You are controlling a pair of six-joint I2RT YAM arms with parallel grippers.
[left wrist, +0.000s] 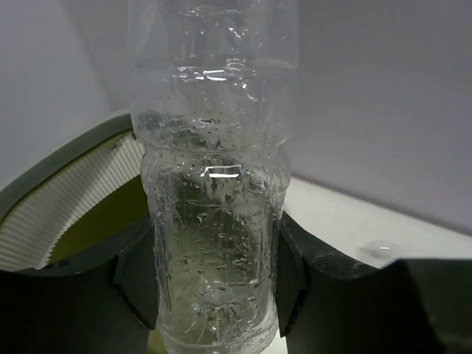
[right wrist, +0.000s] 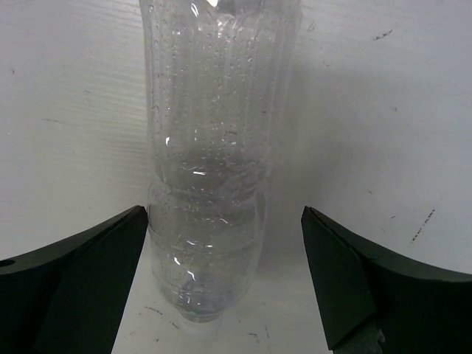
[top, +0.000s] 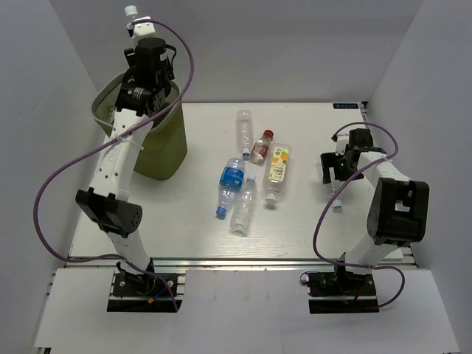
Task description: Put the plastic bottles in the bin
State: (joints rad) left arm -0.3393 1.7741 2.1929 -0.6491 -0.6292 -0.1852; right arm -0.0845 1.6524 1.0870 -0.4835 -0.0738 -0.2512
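Note:
My left gripper [top: 140,31] is raised above the olive-green bin [top: 164,151], shut on a clear plastic bottle [top: 135,18] whose white cap points up and away. In the left wrist view the bottle [left wrist: 214,184] stands pinched between both black fingers [left wrist: 136,284], with the bin's rim [left wrist: 66,166] below at the left. My right gripper [top: 333,171] is low over the table at the right and open. Another clear bottle [right wrist: 210,177] lies between its fingers [right wrist: 346,284], close to the left one and well clear of the right.
Several bottles lie mid-table: a clear one [top: 243,127], a red-capped one [top: 262,146], a juice-labelled one [top: 277,168], a blue-labelled one [top: 231,184] and another clear one [top: 243,209]. White walls close in on three sides of the white table [top: 199,236].

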